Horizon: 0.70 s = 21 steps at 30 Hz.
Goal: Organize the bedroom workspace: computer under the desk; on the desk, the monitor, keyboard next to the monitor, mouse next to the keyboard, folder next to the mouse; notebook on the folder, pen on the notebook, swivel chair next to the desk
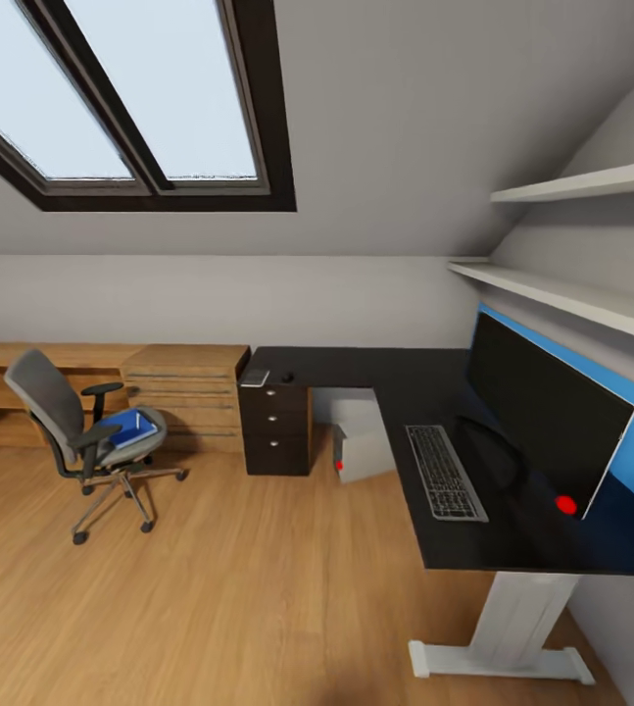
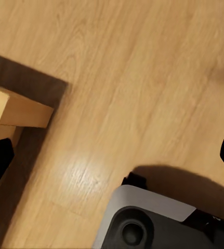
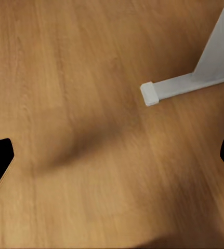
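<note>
A black L-shaped desk (image 1: 424,378) stands at the right in the head view. On it are the black monitor (image 1: 542,407) by the blue wall and a grey keyboard (image 1: 444,473) in front of it. A small dark mouse (image 1: 287,377) and a grey notebook (image 1: 255,377) lie at the desk's far left end. The grey computer (image 1: 361,453) sits on the floor under the desk. The grey swivel chair (image 1: 86,431) stands apart at the left with the blue folder (image 1: 132,428) on its seat. I cannot make out the pen. My left gripper (image 2: 112,161) and right gripper (image 3: 112,158) hang open over bare floor.
A dark drawer unit (image 1: 277,427) stands under the desk's left end, beside a low wooden cabinet (image 1: 184,392) along the back wall. The desk's white foot (image 3: 158,93) is near my right gripper. A wooden furniture corner (image 2: 18,109) and my grey base (image 2: 143,220) lie below the left gripper.
</note>
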### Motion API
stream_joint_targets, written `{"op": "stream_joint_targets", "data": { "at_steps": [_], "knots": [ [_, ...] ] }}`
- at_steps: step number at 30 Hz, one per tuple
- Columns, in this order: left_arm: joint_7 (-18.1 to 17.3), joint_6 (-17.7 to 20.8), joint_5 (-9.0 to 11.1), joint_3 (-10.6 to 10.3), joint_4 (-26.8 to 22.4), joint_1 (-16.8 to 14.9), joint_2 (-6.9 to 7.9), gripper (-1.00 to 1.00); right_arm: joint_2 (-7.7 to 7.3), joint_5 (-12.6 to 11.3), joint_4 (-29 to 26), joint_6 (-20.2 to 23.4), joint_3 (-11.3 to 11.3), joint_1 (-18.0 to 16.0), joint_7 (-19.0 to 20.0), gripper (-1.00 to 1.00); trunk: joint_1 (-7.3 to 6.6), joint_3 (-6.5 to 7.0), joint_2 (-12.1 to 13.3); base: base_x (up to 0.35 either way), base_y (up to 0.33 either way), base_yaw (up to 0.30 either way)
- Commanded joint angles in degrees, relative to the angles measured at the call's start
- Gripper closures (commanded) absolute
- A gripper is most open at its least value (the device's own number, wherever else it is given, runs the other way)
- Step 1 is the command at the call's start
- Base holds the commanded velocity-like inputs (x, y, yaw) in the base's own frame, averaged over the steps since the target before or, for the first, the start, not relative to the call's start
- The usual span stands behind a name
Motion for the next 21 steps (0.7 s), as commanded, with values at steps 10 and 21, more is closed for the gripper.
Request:
{"op": "stream_joint_targets", "data": {
  "at_steps": [10,21],
  "knots": [
    [0.19,-0.09,0.42,-0.49,0.00,0.01,-0.02,-1.00,-0.01,-0.26,0.06,-0.18,0.54,-0.03,-0.39,-1.00,0.04,-0.02,-0.03,0.249,0.207,0.013],
    [0.19,-0.15,0.42,-0.49,0.00,0.01,0.00,-1.00,-0.01,-0.26,0.07,-0.18,0.53,-0.03,-0.35,-1.00,0.04,-0.02,-0.03,0.087,0.050,0.000]
  ]
}}
